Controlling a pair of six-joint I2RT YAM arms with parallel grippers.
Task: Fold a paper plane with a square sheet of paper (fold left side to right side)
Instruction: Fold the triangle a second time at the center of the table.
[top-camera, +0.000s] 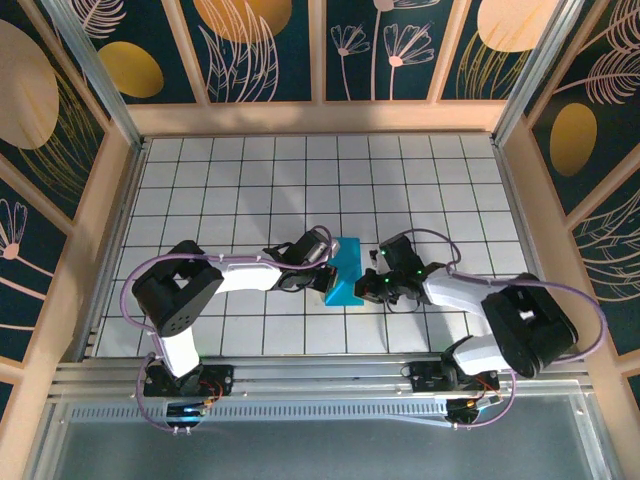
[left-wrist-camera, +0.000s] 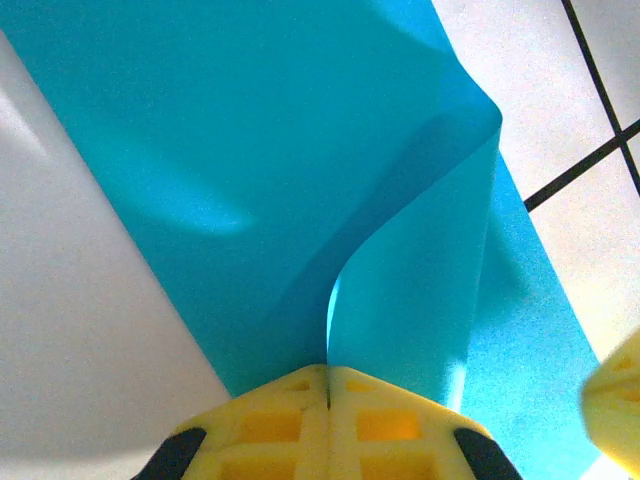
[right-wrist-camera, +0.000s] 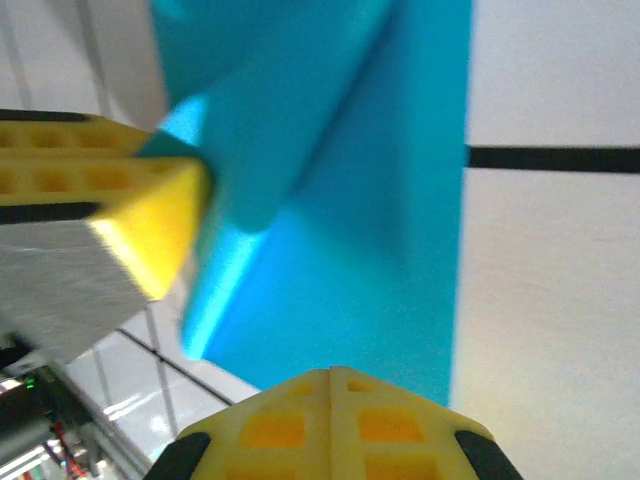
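TOP VIEW: Blue paper (top-camera: 347, 270) lies mid-counter (top-camera: 250, 180), long axis running roughly far-to-near. Left claw (top-camera: 322, 275) is at its left edge, right claw (top-camera: 376, 285) at its right edge toward the near-right corner. Paper sits between the two, both arms abt equally close.

LEFT WRIST: Left claw shut, pinching a flap of the paper that stands off the lower layer and curls over to the right. Rest of the sheet lies flat on the counter. Part of right claw shows at lower right, just beside the paper's edge.

RIGHT WRIST: Right claw closed, tips at the paper's near edge. Pinching or merely pressing, can't tell. Left claw comes in from the left, clamped on the raised flap.

JUDGEMENT: Left-to-right fold looks part-done. The flap in left claw has to go right, across the long axis, to meet the edge by right claw; for now left claw is the anchor while right claw moves. Risk: sheet skids, edges land skewed.
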